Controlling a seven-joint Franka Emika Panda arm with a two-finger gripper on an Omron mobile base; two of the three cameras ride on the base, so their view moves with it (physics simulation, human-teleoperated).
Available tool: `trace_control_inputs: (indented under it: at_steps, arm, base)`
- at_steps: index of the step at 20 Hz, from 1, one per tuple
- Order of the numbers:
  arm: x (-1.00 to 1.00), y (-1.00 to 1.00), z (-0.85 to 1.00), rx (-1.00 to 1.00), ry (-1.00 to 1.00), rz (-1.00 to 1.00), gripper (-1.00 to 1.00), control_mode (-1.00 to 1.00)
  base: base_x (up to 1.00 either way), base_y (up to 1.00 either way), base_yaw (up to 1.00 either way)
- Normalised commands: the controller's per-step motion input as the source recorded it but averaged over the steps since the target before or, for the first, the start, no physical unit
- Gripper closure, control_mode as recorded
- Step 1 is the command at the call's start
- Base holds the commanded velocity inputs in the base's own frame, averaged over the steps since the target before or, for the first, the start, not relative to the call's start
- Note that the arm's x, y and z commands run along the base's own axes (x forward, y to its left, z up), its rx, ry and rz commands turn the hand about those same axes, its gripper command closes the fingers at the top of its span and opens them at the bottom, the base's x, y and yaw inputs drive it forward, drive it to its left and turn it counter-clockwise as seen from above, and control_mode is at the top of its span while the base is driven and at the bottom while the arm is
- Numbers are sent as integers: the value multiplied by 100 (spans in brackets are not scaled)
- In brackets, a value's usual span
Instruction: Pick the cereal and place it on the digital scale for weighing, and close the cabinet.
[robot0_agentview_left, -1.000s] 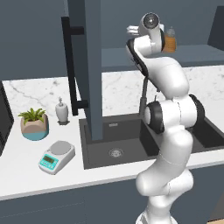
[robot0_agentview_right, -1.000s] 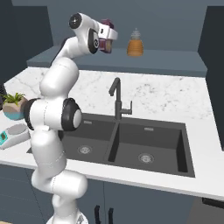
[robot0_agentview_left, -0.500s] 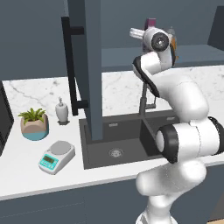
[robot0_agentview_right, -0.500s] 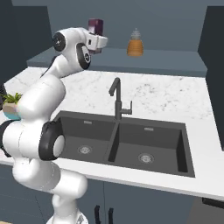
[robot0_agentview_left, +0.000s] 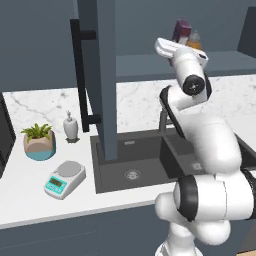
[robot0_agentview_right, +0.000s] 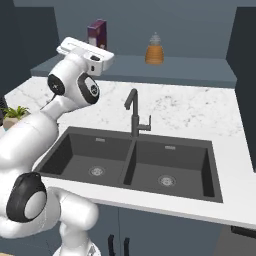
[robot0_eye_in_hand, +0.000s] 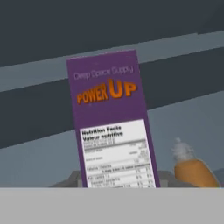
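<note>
The cereal (robot0_agentview_right: 96, 34) is a purple box printed "POWER UP". It stands upright in the open cabinet, left of the orange bottle. My gripper (robot0_agentview_right: 98, 48) is shut on the box's lower end, which the white hand hides. The hand view has the cereal (robot0_eye_in_hand: 111, 122) close up and centred, and my fingertips show at both sides of it, at the bottom of the view. In the left base view the cereal (robot0_agentview_left: 182, 31) pokes up behind my gripper (robot0_agentview_left: 178, 44). The digital scale (robot0_agentview_left: 65, 177) lies bare on the counter at the lower left, far from the hand. The cabinet door (robot0_agentview_left: 97, 75) stands open.
An orange bottle (robot0_agentview_right: 154, 50) with a white cap stands on the cabinet shelf (robot0_agentview_right: 200, 67). A double sink (robot0_agentview_right: 135, 160) with a black faucet (robot0_agentview_right: 134, 112) lies below. A plant pot (robot0_agentview_left: 39, 142) and a soap dispenser (robot0_agentview_left: 71, 127) stand behind the scale. The door's black handle (robot0_agentview_left: 80, 75) juts out.
The cereal has travelled with the hand, leftward in the right base view and away from the orange bottle. The arm's elbow has swung round. The bottle has stayed put.
</note>
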Motion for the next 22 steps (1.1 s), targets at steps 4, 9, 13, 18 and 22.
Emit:
trace_control_inputs:
  at_steps: [4, 9, 13, 18, 22]
  arm:
    - [-100, 7, 37, 1, -9, 5, 100, -100]
    - [-100, -2, 30, 0, -2, 20, 100, -100]
    - [-100, -16, 4, 0, -2, 28, 100, -100]
    - [-100, -26, 0, 0, -3, 32, 100, -100]
    - [-93, -28, -8, 0, -4, 36, 100, -100]
  base:
    - [0, 0, 0]
    - [0, 0, 0]
    - [0, 0, 0]
    - [0, 0, 0]
    - [0, 0, 0]
